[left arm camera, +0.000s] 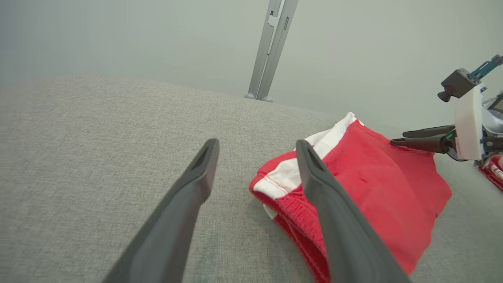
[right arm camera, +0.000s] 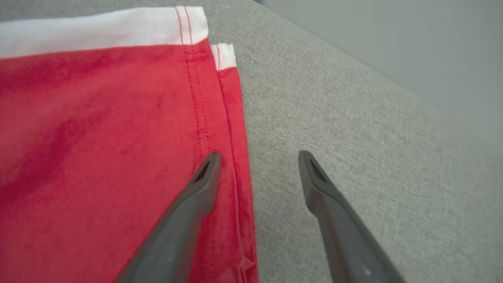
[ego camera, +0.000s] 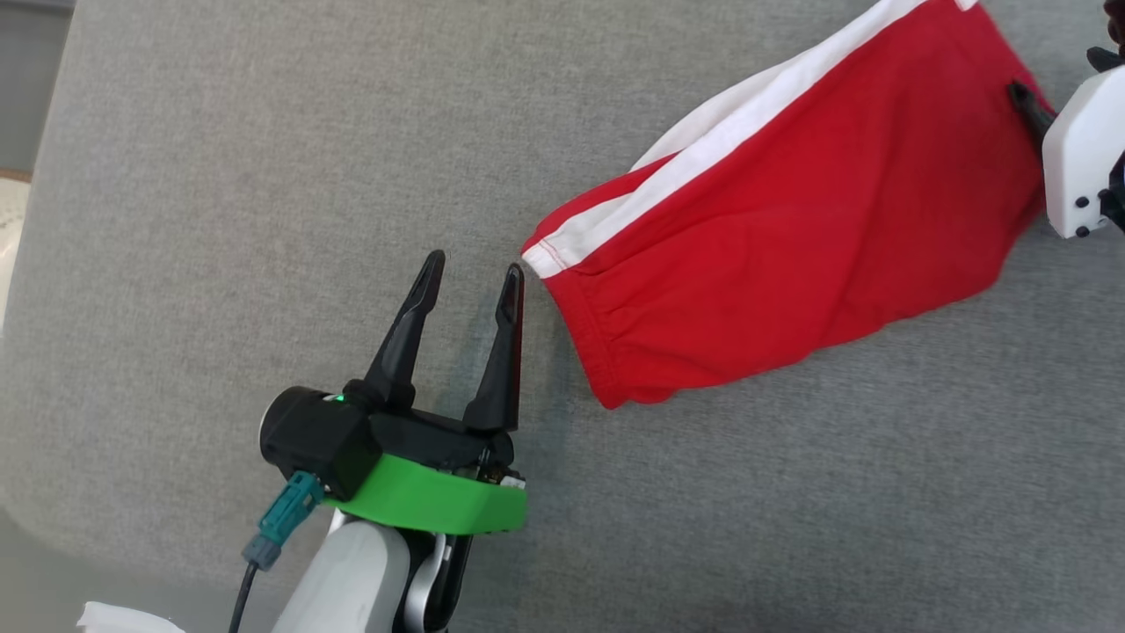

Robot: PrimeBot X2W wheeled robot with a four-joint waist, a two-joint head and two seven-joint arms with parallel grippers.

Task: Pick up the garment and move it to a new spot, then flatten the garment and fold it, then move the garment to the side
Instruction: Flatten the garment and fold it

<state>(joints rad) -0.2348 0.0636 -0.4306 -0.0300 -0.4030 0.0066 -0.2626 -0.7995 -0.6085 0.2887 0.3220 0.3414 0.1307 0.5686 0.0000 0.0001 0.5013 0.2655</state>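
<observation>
1. Right now the garment (ego camera: 791, 220), red shorts w/ a white stripe (ego camera: 747, 132), lies on the grey fabric surface (ego camera: 264, 176). It runs diagonally from mid-surface toward the far right.
2. The waistband (ego camera: 584, 330) end points at the left gripper (ego camera: 475, 264); the hem (right arm camera: 232, 118) end sits under the right gripper (right arm camera: 259, 155).
3. Left gripper: jaws spread wide, nothing between them, nothing held. Its tips are just beside the waistband's white corner, over bare grey. Can't tell if the nearer finger touches the cloth.
4. Right gripper: jaws also wide, nothing gripped. It straddles the hem edge, w/ one finger over red cloth just inside the stitching and the other over bare surface. Contact w/ the cloth is unclear.
5. Open room: the left half of the surface is bare out to its left edge, and the near side below the garment is bare too.
6. Past the hem there's a strip of bare grey, then the surface's edge. A metal post (left arm camera: 271, 47) stands beyond the far edge.
</observation>
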